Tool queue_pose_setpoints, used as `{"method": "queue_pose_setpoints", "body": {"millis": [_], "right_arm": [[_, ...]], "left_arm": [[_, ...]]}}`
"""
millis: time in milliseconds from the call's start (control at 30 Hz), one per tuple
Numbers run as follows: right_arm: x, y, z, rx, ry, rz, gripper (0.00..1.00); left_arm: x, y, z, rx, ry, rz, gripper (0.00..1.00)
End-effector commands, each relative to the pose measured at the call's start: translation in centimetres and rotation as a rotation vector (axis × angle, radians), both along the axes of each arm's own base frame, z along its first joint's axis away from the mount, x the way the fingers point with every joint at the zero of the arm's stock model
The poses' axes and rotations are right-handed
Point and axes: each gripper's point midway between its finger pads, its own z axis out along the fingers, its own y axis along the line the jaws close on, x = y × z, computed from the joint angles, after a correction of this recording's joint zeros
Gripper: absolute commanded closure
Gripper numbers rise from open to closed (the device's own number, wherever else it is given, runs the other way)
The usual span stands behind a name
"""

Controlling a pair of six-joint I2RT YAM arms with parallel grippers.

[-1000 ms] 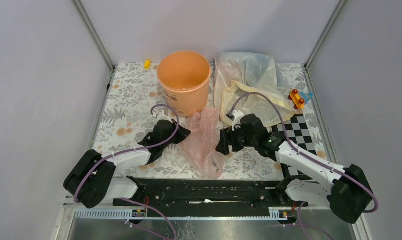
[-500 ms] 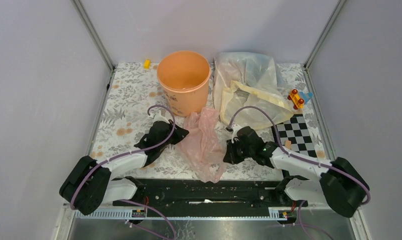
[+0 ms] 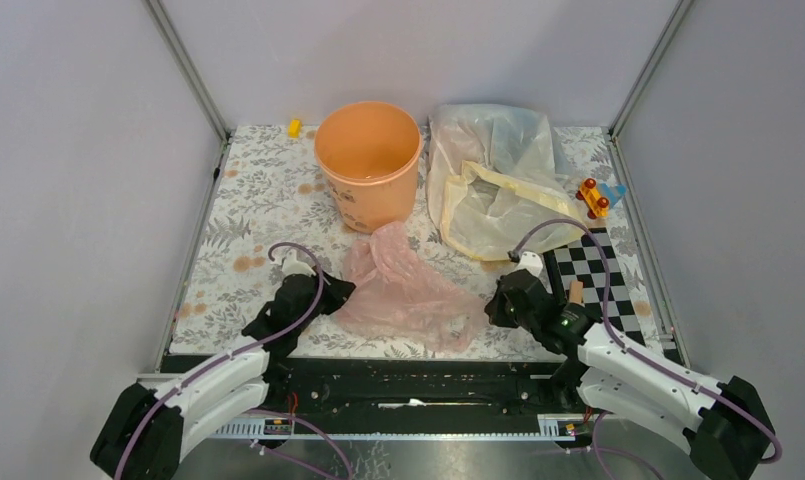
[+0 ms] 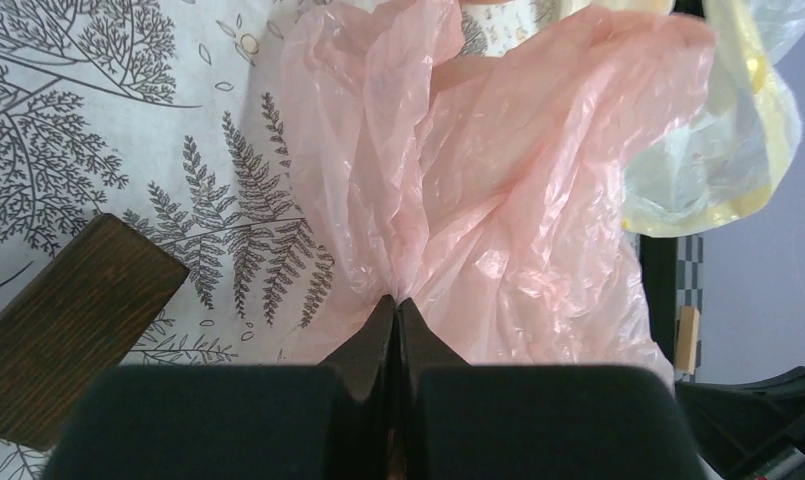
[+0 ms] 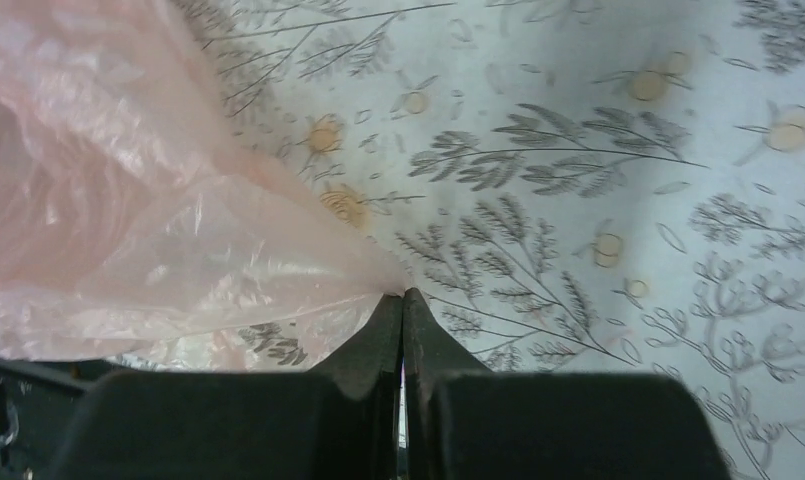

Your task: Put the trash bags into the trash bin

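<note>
Bag point(image 3: 408, 292) gripped at both ends, outside bin point(image 3: 368, 165).
The left gripper point(image 3: 335, 293) and right gripper point(image 3: 491, 306) are each clenched on an edge of the bag, which lies spread on the table point(image 3: 248, 210) between them, near the upright bin.

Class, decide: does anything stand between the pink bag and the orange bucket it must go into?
Nothing visible does. The pink bag, pinched by the left gripper and right gripper, lies just before the open orange bucket; the cream-yellow bag sits aside, rightward.
</note>
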Motion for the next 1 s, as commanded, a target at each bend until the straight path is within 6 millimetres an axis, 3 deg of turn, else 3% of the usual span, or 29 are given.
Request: {"method": "queue_pose_setpoints", "body": {"millis": [0, 133, 167, 200, 233, 300, 467, 667, 733, 867, 967], "right_arm": [[0.8, -3.0, 0.2, -0.062, -0.02, -0.2, 0.99], [2.4, -5.2, 2.3, -0.156, -0.074, -0.326, 0.76], [2.8, -4.9, 3.0, -0.168, -0.091, -0.3, 0.66], [3.1, -4.1, 3.7, -0.172, -0.107, -0.232, 0.45], [3.3, -2.4, 4.5, -0.15, -0.124, -0.118, 0.32], [3.8, 0.7, 6.3, -0.101, -0.187, 0.072, 0.24], [5.3, 7.4, 10.6, 0.029, -0.306, 0.356, 0.25], [7.7, 13.2, 11.7, 0.137, -0.343, 0.472, 0.29], [8.6, 14.3, 11.7, 0.17, -0.341, 0.461, 0.29], [10.7, 14.4, 10.3, 0.143, -0.289, 0.34, 0.27], [10.9, 15.3, 9.6, 0.168, -0.257, 0.357, 0.27]], "left_arm": [[0.1, 0.9, 1.1, 0.017, -0.061, 0.02, 1.0], [-0.6, 0.0, 0.9, 0.035, -0.06, -0.068, 1.0], [-0.8, -0.3, 0.7, 0.036, -0.056, -0.095, 1.0], [-0.9, -0.6, 0.7, 0.038, -0.058, -0.117, 1.0], [-1.2, -1.2, 0.7, 0.04, -0.06, -0.165, 1.0], [-1.3, -1.8, 0.9, 0.064, -0.057, -0.221, 1.0], [-2.1, -3.7, 2.0, 0.047, -0.084, -0.36, 0.97], [-3.2, -4.4, 1.5, 0.04, -0.067, -0.441, 0.97], [-3.5, -4.6, 1.2, 0.043, -0.056, -0.458, 0.98], [-3.9, -4.5, 0.5, 0.054, -0.044, -0.465, 0.98], [-4.2, -4.6, 0.5, 0.056, -0.051, -0.477, 0.98]]}}
